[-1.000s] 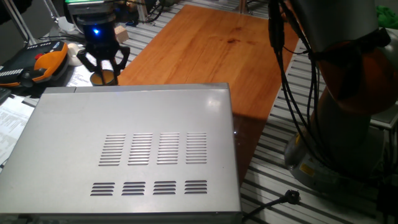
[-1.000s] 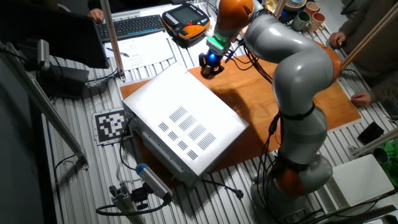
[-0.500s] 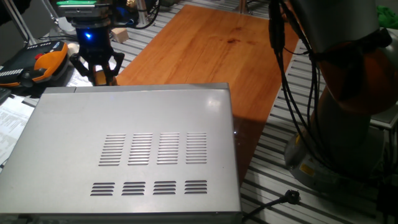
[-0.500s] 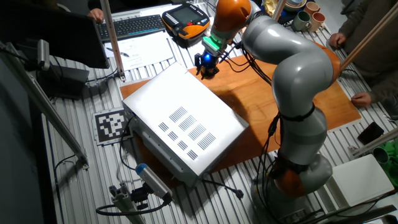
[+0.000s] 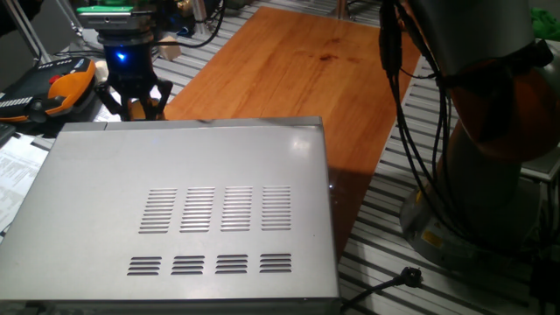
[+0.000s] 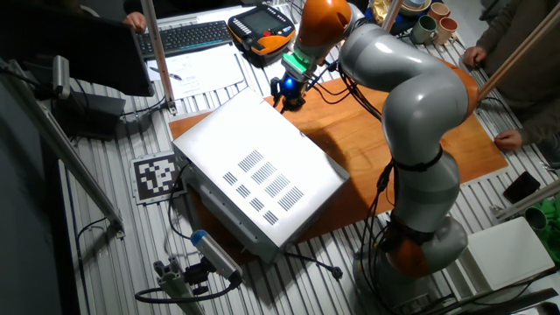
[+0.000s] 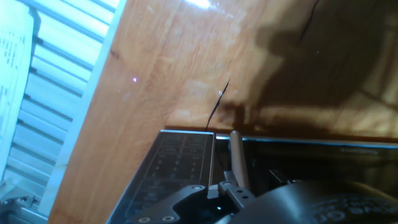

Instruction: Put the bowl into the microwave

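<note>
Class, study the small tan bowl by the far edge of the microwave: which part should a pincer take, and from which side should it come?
Take the bowl by its thin rim, coming straight down from above. It is small and round, so the rim is the one narrow edge to pinch, and the microwave blocks a low approach. The pincer seems closed on it this way.
</note>
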You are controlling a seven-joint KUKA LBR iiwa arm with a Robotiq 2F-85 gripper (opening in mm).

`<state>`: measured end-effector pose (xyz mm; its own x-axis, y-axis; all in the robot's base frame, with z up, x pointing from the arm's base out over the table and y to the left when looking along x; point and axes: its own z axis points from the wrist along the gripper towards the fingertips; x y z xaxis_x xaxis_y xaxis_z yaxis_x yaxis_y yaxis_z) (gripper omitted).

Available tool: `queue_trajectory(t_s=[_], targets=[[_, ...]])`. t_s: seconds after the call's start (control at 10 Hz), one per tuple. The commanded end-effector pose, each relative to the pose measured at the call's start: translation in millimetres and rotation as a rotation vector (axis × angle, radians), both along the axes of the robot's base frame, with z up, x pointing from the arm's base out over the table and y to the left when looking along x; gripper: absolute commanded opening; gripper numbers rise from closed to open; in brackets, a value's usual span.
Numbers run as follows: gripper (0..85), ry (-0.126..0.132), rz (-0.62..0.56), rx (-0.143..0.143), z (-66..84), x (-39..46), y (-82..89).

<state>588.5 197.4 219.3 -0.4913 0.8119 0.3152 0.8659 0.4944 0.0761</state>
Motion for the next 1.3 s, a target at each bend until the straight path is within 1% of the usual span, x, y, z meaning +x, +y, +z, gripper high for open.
queue_trajectory(t_s=[0.0, 0.2, 0.3, 0.6, 0.7, 0.8, 0.9, 1.0, 1.1, 1.2], targets=[[34.0, 0.0, 0.0, 0.0, -0.3, -1.2, 1.7], [34.0, 0.0, 0.013, -0.008, -0.6, -5.3, 5.7], [34.0, 0.004, 0.016, -0.006, -0.6, -7.2, 7.7], [34.0, 0.0, 0.031, -0.003, -0.8, -12.1, 11.8], [34.0, 0.0, 0.034, 0.003, -0.4, -13.4, 12.5], [17.0, 0.001, 0.036, 0.007, -0.3, -14.0, 12.8], [17.0, -0.009, 0.038, 0.01, -0.4, -14.0, 12.7], [0.0, -0.024, 0.037, 0.015, -0.4, -14.0, 12.1], [0.0, -0.041, 0.029, 0.027, -0.5, -14.0, 11.9], [0.0, -0.04, 0.029, 0.02, -0.6, -13.8, 11.9]])
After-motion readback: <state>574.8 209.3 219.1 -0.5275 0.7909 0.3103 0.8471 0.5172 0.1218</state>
